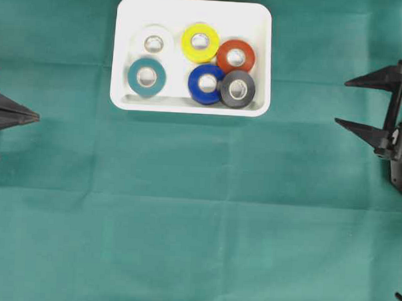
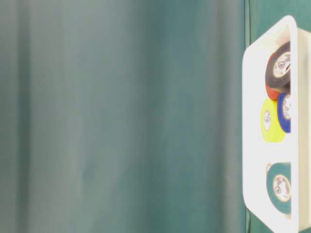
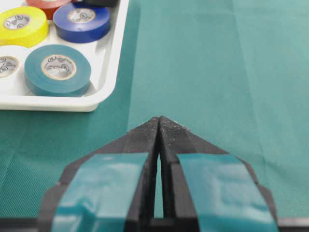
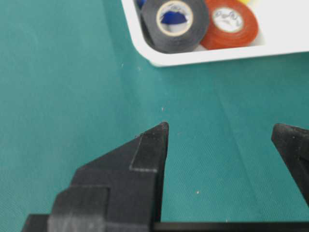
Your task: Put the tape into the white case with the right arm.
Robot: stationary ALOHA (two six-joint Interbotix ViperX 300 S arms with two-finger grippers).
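The white case (image 1: 194, 10) lies at the top middle of the green cloth. Inside it sit several tape rolls: white (image 1: 153, 43), yellow (image 1: 200, 41), red (image 1: 236, 57), teal (image 1: 147, 77), blue (image 1: 206, 83) and black (image 1: 238, 89). The black roll (image 4: 175, 21) leans partly on the blue one, beside the red roll (image 4: 228, 21). My right gripper (image 1: 344, 101) hangs at the right edge, open and empty, well clear of the case. At the left edge, my left gripper (image 1: 35, 117) is shut with nothing in it, its fingertips (image 3: 159, 121) meeting over bare cloth.
Green cloth covers the whole table. The case rim (image 3: 101, 92) lies ahead and left of the left gripper. In the table-level view the case (image 2: 252, 145) shows at the right edge.
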